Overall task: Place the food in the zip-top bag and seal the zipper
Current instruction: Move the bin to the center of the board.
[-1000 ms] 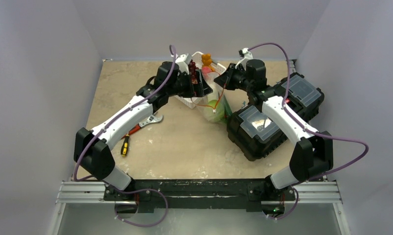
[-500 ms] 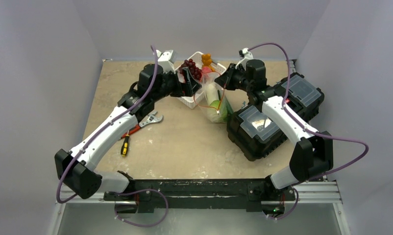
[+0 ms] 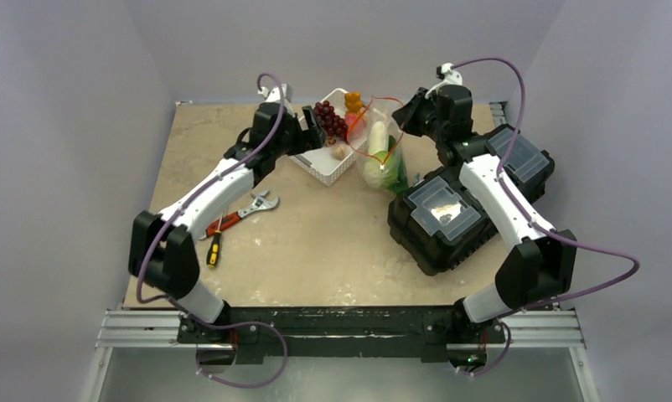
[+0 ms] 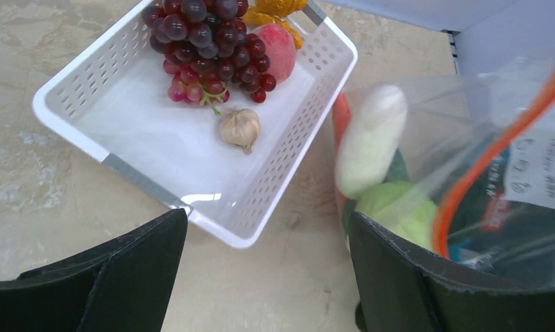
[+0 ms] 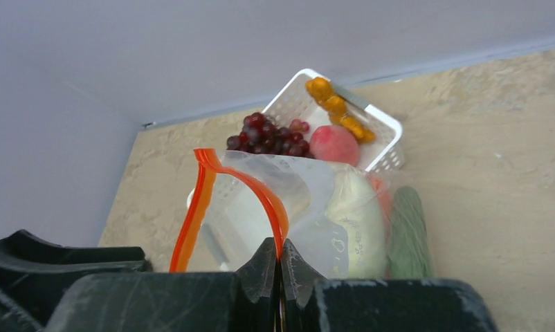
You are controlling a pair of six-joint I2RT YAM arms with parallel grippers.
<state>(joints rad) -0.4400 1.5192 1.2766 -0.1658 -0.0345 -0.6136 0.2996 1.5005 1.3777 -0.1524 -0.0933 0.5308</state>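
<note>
The clear zip-top bag (image 3: 383,155) stands upright beside the white basket (image 3: 323,170). Its red-orange zipper (image 3: 373,102) forms an open loop. My right gripper (image 3: 406,123) is shut on the zipper strip (image 5: 269,197) and holds the bag (image 5: 309,200) up. Inside the bag are a white oval piece (image 4: 371,138), light green cabbage (image 4: 392,214), a dark green cucumber (image 5: 407,232) and something orange. My left gripper (image 4: 268,277) is open and empty, well above the left side of the basket (image 4: 133,183). The basket holds grapes (image 4: 205,41), a peach (image 4: 280,52), an orange piece (image 4: 275,8) and a small beige bulb (image 4: 240,128).
Two black toolboxes (image 3: 446,218) (image 3: 521,159) stand right of the bag, close under my right arm. A wrench (image 3: 259,203) and a screwdriver lie on the table at the left. Walls close in the back and sides.
My left gripper drew back from the bag mouth, leftward and over the basket. My right gripper carried the bag right and up, so it now stands upright with its mouth open.
</note>
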